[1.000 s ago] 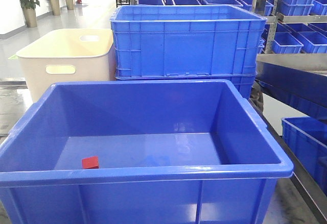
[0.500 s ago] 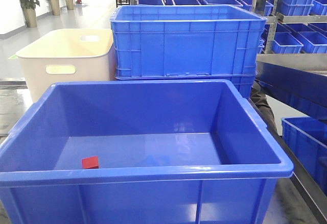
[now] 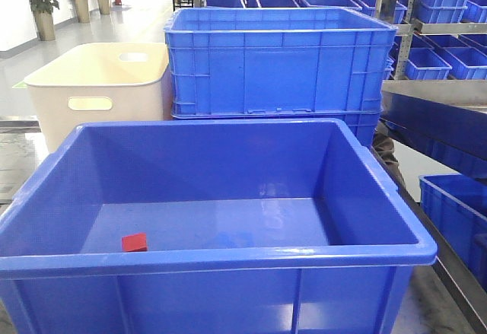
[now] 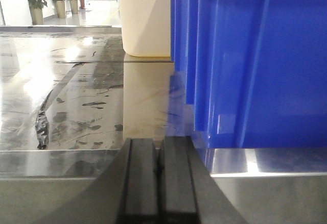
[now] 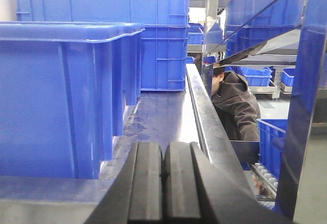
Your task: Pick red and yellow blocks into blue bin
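The exterior front-facing camera sits high and looks forward and down into the blue bin [image 3: 228, 189], close enough that its near rim fills the lower frame. Each wrist camera lies low over the surface [image 4: 76, 96], looking level past its own end effector. The left end effector [image 4: 159, 183] has the bin's outer wall just ahead to its right; the right end effector [image 5: 163, 183] has it ahead to its left. All three views share that bin.

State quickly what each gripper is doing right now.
Left gripper: closed, holding nothing.
Right gripper: closed, holding nothing.
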Available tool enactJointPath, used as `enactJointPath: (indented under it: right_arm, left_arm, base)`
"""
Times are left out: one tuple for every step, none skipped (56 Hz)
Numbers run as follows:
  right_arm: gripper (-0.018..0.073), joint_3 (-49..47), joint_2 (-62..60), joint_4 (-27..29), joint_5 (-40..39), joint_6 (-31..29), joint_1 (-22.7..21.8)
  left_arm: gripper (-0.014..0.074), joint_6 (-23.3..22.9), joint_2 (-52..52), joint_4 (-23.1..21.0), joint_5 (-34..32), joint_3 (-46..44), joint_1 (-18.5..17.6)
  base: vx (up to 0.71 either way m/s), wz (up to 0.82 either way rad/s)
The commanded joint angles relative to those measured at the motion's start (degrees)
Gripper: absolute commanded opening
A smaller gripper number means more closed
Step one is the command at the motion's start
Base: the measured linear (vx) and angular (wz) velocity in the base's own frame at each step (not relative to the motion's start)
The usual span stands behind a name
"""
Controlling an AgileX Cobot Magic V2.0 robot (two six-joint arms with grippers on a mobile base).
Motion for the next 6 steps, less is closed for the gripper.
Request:
enactJointPath:
  right_arm:
    - [-0.0011, 0.36, -0.67, -0.59, -5.07, -0.05, 0.08]
    - [-0.0011, 0.36, -0.67, -0.59, -5.07, -0.05, 0.08]
    - [-0.0011, 0.36, -0.67, -0.59, -5.07, -0.05, 0.08]
    - [-0.0011, 0.36, -0.67, -0.59, -5.07, -0.05, 0.08]
    - [-0.0011, 0.36, -0.67, -0.59, -5.07, -0.05, 0.08]
    - [-0.0011, 0.36, -0.67, -0.59, -5.07, -0.05, 0.08]
  left_arm:
    - [0.0000, -0.56, -1.02, -0.32, -4.68, -0.95, -0.04]
    - [0.0000, -0.56, -1.02, -0.32, -4.68, -0.95, -0.04]
    - [0.0000, -0.56, -1.02, -0.32, -4.68, -0.95, -0.04]
    - [0.0000, -0.56, -1.02, -0.32, -4.68, -0.95, -0.04]
    - [0.0000, -0.56, -1.02, -0.32, -4.68, -0.95, -0.04]
    - [0.0000, -0.56, -1.02, -0.32, -4.68, -0.95, -0.04]
  base:
    - [0.00, 0.00]
    - [0.00, 0.00]
    - [0.00, 0.00]
    - [0.00, 0.00]
    - [0.00, 0.00]
    - [0.00, 0.00]
